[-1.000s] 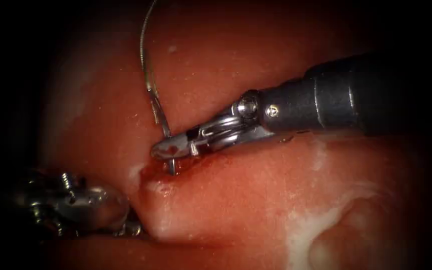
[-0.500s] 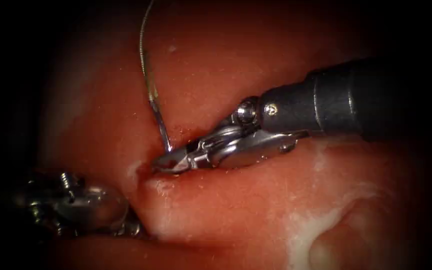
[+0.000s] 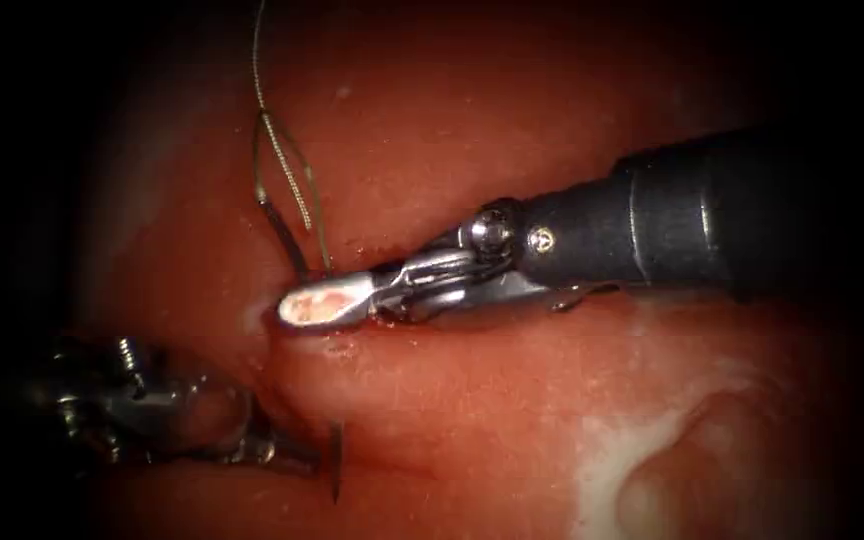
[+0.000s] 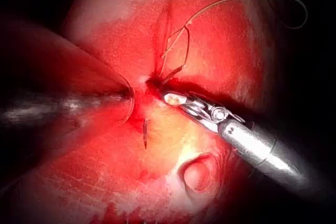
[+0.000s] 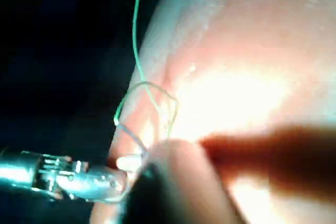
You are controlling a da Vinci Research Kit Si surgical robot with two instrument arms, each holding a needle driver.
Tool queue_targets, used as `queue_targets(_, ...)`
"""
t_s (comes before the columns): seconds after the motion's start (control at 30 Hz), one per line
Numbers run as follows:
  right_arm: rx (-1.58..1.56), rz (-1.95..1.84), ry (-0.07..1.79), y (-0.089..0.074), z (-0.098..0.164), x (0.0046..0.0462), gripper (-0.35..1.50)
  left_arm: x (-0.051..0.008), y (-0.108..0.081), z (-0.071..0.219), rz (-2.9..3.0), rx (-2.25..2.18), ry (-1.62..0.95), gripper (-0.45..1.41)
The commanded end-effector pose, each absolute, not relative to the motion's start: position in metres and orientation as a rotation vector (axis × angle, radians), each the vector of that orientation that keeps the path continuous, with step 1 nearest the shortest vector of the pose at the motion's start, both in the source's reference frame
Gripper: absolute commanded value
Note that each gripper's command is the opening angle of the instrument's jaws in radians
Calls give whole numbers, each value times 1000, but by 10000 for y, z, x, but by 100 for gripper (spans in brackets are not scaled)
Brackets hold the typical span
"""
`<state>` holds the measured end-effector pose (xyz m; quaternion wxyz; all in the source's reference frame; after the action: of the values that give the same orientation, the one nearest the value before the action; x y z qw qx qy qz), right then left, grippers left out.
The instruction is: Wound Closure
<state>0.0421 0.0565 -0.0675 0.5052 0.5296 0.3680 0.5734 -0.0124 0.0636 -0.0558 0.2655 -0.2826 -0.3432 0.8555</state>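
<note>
Two tools: right tool (image 3: 317,305), left tool (image 3: 167,420); one needle (image 3: 335,462)

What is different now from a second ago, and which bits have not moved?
The needle, held upright in the right tool a second ago, has gone into the tissue; its tip now pokes out lower down, beside the left tool. The thread behind it has folded into a loop. The right tool's upper jaw now looks lifted, and I cannot see what it holds. Both tools stayed about where they were.

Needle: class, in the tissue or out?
In: the needle tip pokes out of the tissue beside the left tool; its tail enters by the right tool. Grips cannot be told.
</note>
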Motion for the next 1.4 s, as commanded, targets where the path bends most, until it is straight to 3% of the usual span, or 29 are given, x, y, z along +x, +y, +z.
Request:
queue_targets(0.03,1158,1278,973,575,-669,426,121,-130,634,-555,2329,-779,-921,-8)
queue_targets(0.3,691,870,1124,604,-661,414,130,-128,637,-558,2527,-1027,-818,23)
queue_targets(0.33,621,814,1136,611,-666,413,131,-126,644,-564,2560,-1154,-705,27)
queue_targets(1.03,580,756,1152,619,-686,402,130,-131,634,-597,2466,-1600,-279,37)
queue_targets(1.4,588,743,1154,615,-683,402,128,-145,628,-588,2376,-1534,-25,57)
